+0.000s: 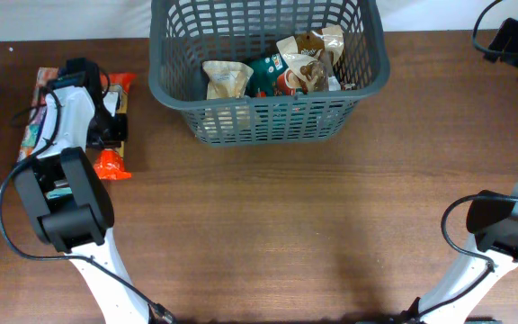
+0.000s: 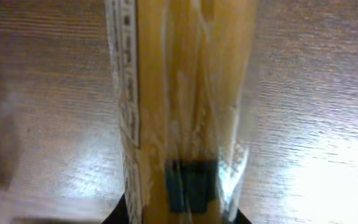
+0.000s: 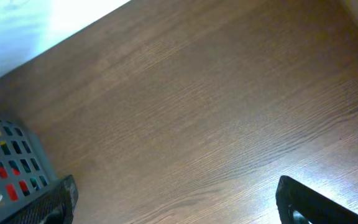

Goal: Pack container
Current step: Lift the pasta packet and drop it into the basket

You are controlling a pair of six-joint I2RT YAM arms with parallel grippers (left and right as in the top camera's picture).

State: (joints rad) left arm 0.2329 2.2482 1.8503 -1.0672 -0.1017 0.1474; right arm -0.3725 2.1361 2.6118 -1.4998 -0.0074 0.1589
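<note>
left gripper (image 1: 108, 117) down at the left side of the tabletop (image 1: 268, 234). by the wrist view it looks clamped across the middle of a long packet (image 2: 185, 93), clear-wrapped and yellowish inside. packet is just being lifted off the wood.

container (image 1: 241, 126) sits at the far centre, well apart from the packet, up and to the right of it. already inside: tan pouch (image 1: 226, 79), green pouch (image 1: 263, 76), brown pouches (image 1: 308, 54), filling the middle and right. only a narrow strip at the far left looks open.

step in hand, as i judge it: lift and carry.
- grip is mid-length, good for balance; slick film could slip, so raise slowly and level.
- clear the near rim before crossing; the packet is long, so turn it along the basket's long side.
- lower in at the far left, don't drop on the pouches.

around: a colourful flat pack (image 1: 36, 112) just beside the packet on its left; watch it isn't dragged on the lift.

right gripper (image 3: 179, 208) has its fingers wide apart, holding nothing, over bare wood near the basket's corner. out of the carry path.
</note>
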